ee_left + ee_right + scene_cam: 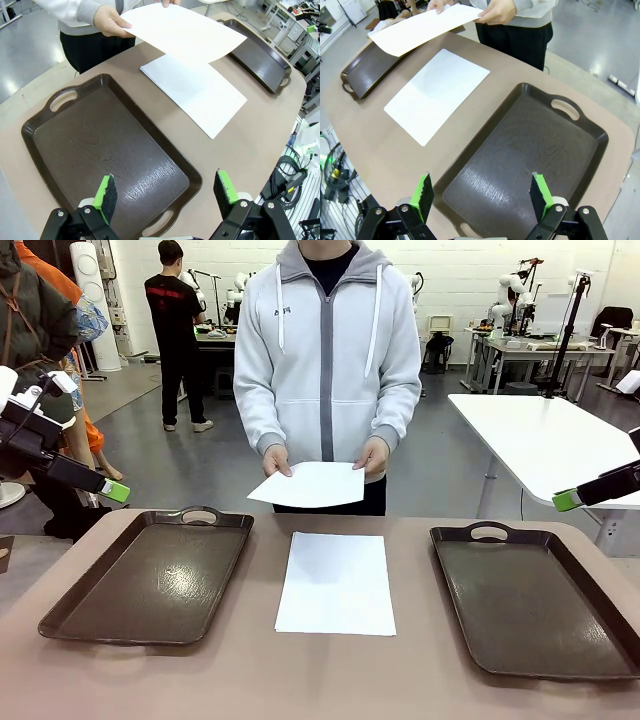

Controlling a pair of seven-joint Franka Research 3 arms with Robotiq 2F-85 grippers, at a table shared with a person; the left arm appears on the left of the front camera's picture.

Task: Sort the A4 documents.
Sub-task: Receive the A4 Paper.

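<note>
One white A4 sheet (336,582) lies flat on the table between two dark brown trays. A person at the far side holds a second A4 sheet (309,485) in both hands above the table's far edge. The lying sheet (195,92) and the held sheet (184,31) also appear in the left wrist view, and the lying sheet (437,93) and held sheet (422,27) in the right wrist view. My left gripper (167,191) hangs open above the left tray (105,155). My right gripper (482,192) hangs open above the right tray (525,150). Both trays hold nothing.
The left tray (150,575) and right tray (535,600) flank the sheet. A green fingertip of my left gripper (115,491) shows at the picture's left edge, one of my right gripper (567,501) at the right edge. A white table (545,440) stands behind.
</note>
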